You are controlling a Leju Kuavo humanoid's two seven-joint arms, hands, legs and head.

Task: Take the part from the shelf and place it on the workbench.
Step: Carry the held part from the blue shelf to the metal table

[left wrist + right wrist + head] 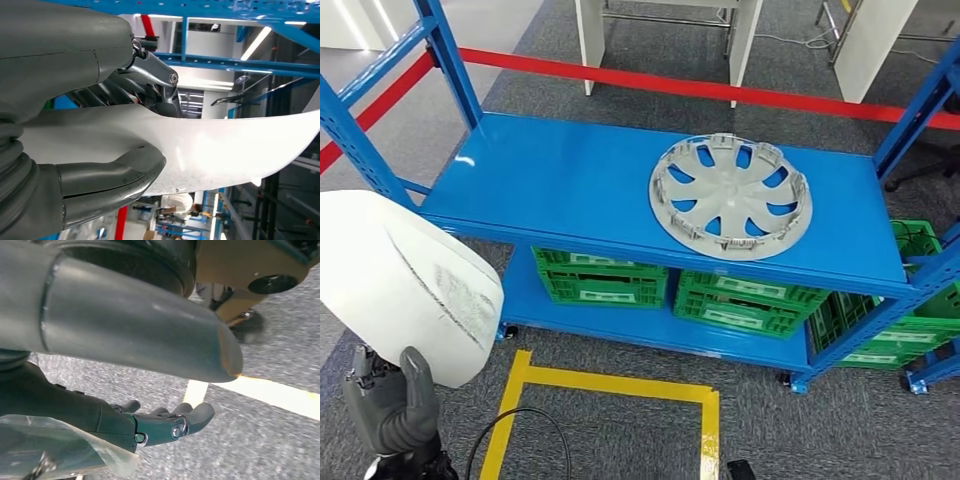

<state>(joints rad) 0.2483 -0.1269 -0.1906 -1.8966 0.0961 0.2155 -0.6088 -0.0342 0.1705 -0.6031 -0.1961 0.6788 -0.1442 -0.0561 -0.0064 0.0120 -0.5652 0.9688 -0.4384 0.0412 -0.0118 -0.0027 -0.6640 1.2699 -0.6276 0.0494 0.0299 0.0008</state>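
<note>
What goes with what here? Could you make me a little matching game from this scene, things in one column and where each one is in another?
Things:
1. round grey plastic wheel cover
2. curved white panel part
3. green plastic crates
4. yellow tape outline

Places:
A. on the grey carpet floor in front of the shelf
B. on the lower level of the blue metal shelf
C. gripped by the robot's left hand
D. lying flat on the shelf's top level

Pairs: 1-D, 2-C, 3-B, 4-A
</note>
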